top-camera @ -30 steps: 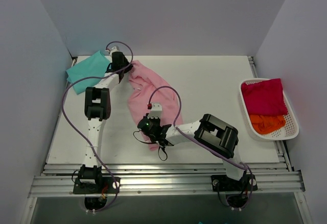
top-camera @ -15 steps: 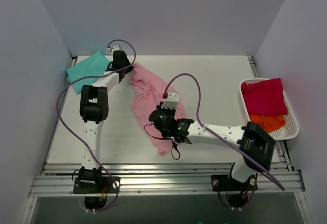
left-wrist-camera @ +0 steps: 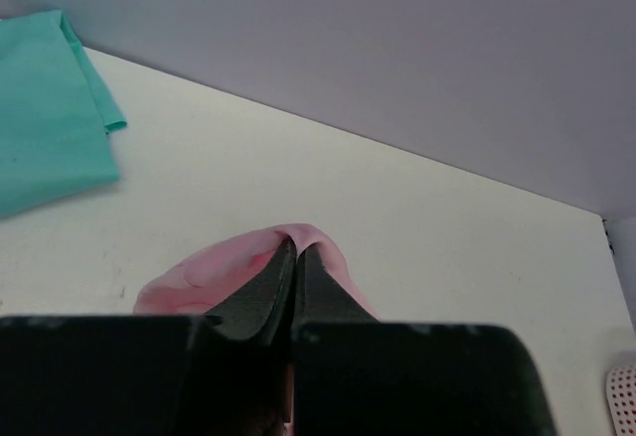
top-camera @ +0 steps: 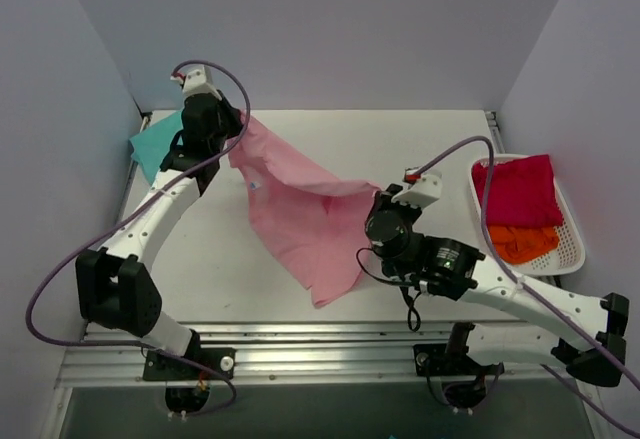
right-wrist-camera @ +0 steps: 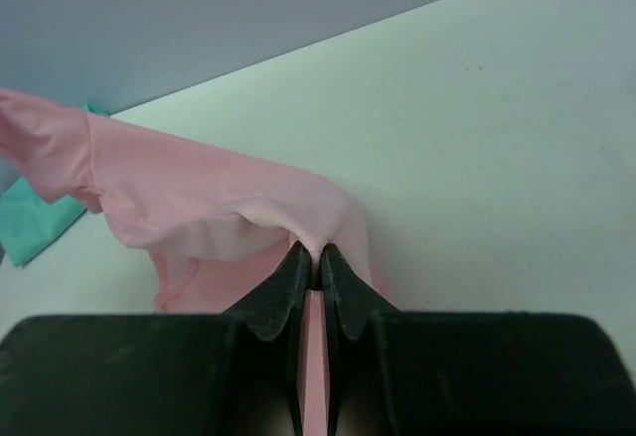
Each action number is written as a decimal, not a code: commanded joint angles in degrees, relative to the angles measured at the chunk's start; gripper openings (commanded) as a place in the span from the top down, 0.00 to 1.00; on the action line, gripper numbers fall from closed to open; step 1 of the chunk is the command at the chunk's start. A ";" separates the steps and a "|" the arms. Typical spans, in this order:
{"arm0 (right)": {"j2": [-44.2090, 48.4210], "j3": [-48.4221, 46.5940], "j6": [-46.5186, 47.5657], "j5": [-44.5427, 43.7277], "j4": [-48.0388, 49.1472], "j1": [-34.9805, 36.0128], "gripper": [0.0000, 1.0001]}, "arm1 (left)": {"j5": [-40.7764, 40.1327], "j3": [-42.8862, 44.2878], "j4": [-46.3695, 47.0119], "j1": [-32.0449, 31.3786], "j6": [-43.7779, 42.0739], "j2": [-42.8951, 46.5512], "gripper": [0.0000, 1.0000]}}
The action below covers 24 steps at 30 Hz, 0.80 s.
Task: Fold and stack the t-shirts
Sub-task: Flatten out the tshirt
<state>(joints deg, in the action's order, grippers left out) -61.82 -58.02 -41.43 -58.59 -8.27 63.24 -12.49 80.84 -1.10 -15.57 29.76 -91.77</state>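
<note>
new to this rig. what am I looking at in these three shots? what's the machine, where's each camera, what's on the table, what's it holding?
Two robot arms are bolted at the near edge of a white table. The wide picture comes from a fixed camera above and behind them. The other two come from a camera on each wrist, looking out along that arm's dark fingers. The left claw and the right claw are each shut on a pinch of the pale pink t-shirt, which hangs stretched between them. I cannot tell whether its lower tip touches the table. A teal t-shirt lies at the far left corner. A white basket on the right holds a red cloth and an orange cloth.
</note>
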 commanded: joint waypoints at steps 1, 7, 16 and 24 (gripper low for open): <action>8.09 -2.45 5.38 -4.08 -3.52 3.10 1.00 | -6.30 -3.40 -5.65 -6.11 -4.70 13.84 0.98; 20.41 -5.33 18.73 10.64 1.94 5.40 1.00 | -12.90 2.47 -21.99 -16.75 -10.07 30.73 0.98; 21.75 -17.91 26.13 27.99 4.32 5.22 1.00 | -14.50 11.78 -32.91 -25.82 -10.25 44.03 0.98; 21.39 -24.16 30.26 31.43 7.74 5.05 1.00 | -3.17 14.26 -27.99 -25.56 -11.04 49.22 0.98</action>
<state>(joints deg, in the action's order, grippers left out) -40.51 -80.34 -15.20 -29.63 -4.97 68.34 -21.91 94.37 -30.89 -41.17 20.25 -42.89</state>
